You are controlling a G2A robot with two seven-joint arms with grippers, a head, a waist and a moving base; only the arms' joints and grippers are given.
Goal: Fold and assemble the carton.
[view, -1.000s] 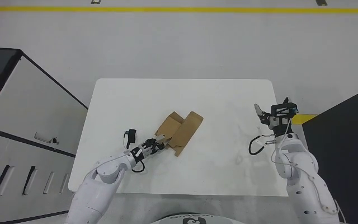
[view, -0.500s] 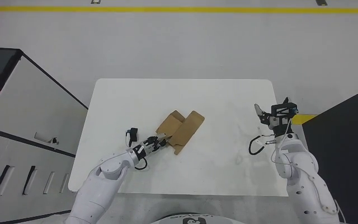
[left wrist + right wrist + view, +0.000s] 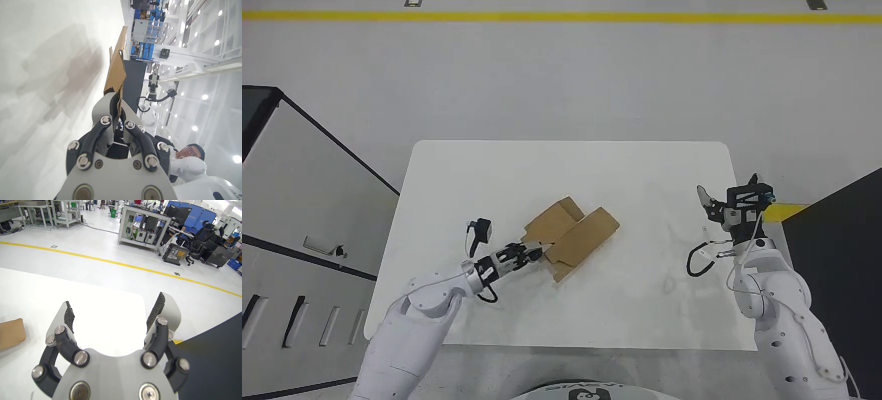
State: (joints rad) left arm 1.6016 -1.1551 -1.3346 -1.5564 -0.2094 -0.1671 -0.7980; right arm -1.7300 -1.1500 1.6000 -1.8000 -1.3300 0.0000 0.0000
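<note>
Listing by top view first: carton (image 3: 572,235), brown, partly opened, lying near the middle of the tabletop (image 3: 642,170); left gripper (image 3: 532,252) clamped on the flap edge nearest it; right gripper (image 3: 710,203) well apart at the right-hand edge, spread wide, holding nothing. Judged risk: single-point hold, so likely to swivel or drag the whole carton across the smooth surface rather than crease a panel. Left wrist view: carton (image 3: 115,70) seen edge-on, apparently tilted up from the tabletop on this side, thin corrugated flap pinched in the left gripper (image 3: 118,106) close to a corner. Judged risk: shallow bite, prone to slipping out, or to tearing and crushing the board if pulled hard; possibly bending away from the scored line. Right wrist view: right gripper (image 3: 115,315) released, poised above the tabletop (image 3: 94,306), one rounded corner of the carton (image 3: 11,332) off to the side, not touching. Judged risk: no counter-hold on the far panel; a late or misaimed reach apt to knock the half-formed shape flat.
</note>
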